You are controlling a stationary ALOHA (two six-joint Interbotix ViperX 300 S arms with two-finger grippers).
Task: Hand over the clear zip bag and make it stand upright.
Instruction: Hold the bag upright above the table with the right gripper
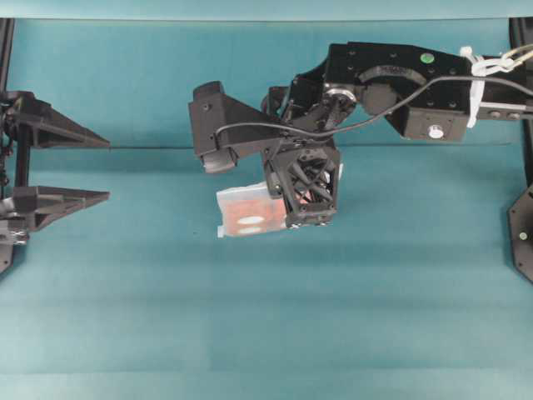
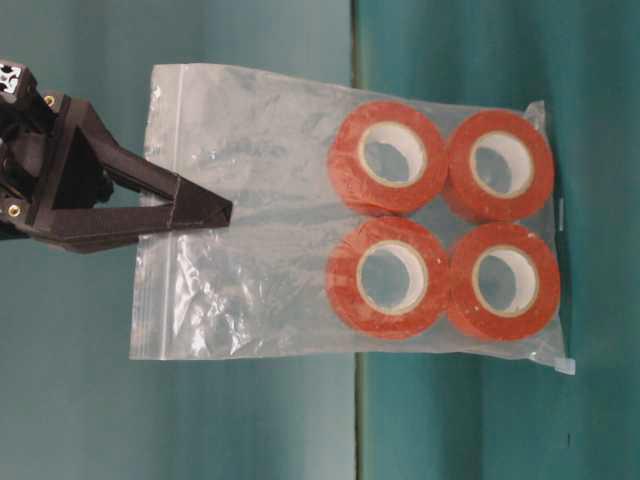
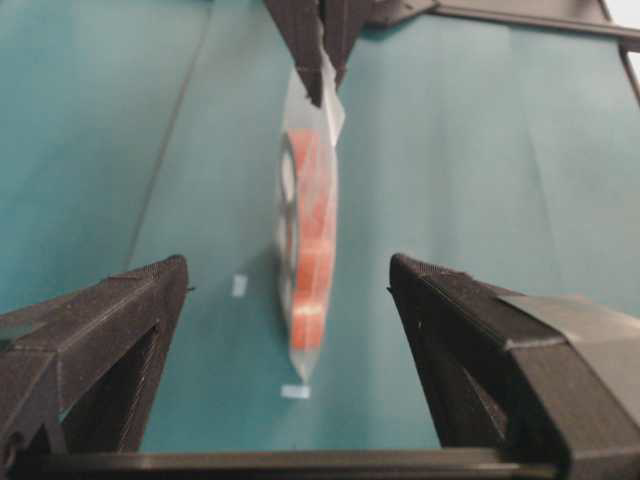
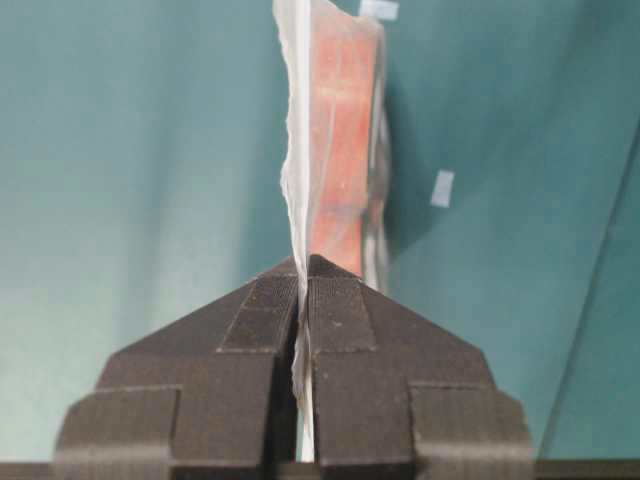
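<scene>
Teal surface [image 1: 125, 292] | right end effector [image 4: 302, 275] pinching clear zip bag [image 2: 300, 210], frame centre | left end effector [image 1: 107, 171] spread wide, left edge

Right gripper [image 4: 302, 275] jaws pressed together on edge of clear zip bag [image 4: 300, 160]. Bag seen edge-on, orange-red tape rolls [image 4: 340, 130] inside. Teal table [image 4: 130, 150] beneath.

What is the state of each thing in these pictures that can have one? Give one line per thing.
clear zip bag: zip edge pinched, hanging edge-on over the table.
tape rolls: four, inside the bag at the end away from the zip.
right gripper: fingers shut on the bag's zip end.
left gripper: fingers open, holding nothing, well away from the bag.
</scene>
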